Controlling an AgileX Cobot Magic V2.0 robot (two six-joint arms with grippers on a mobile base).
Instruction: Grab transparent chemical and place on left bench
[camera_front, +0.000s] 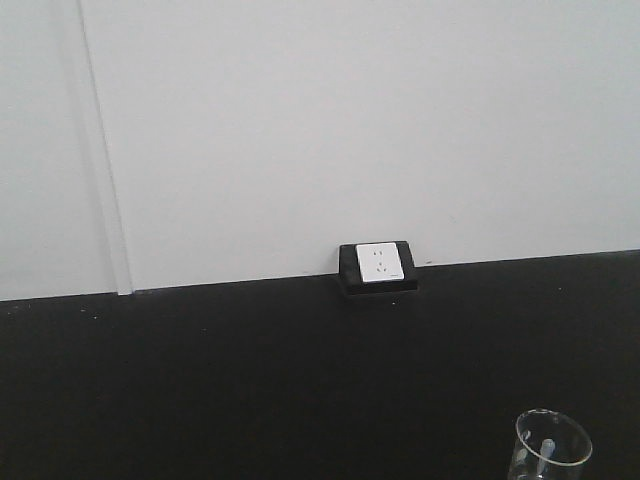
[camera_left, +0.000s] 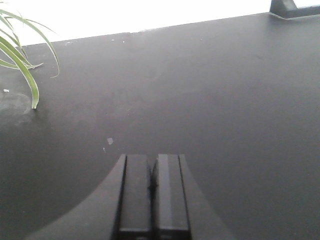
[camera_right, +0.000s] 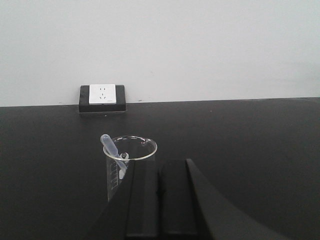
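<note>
The transparent chemical (camera_right: 108, 143) stands slanted inside a clear beaker (camera_right: 114, 176). Its squeeze bulb pokes over the rim at the upper left and its thin stem runs down into the glass. Leaning on the rim is what props it up and leaves the bulb free to take.

In the right wrist view the beaker sits centre-left on the black counter (camera_right: 250, 140), just ahead and slightly left of the right fingers (camera_right: 142, 200). Those are pressed together with only a dark seam between them, and they hold nothing. They would need to part before closing on the bulb (my judgement; no reach shows here).

The left fingers (camera_left: 136, 190) are likewise closed and empty over bare counter, with green plant leaves (camera_left: 22, 70) at the upper left of that view.

A white wall socket (camera_right: 102, 94) sits at the wall line behind the beaker, so this stretch is not the left bench, which is bare in the front view. The front view catches only the top of the beaker in its lower right corner. The grab is not yet done.
</note>
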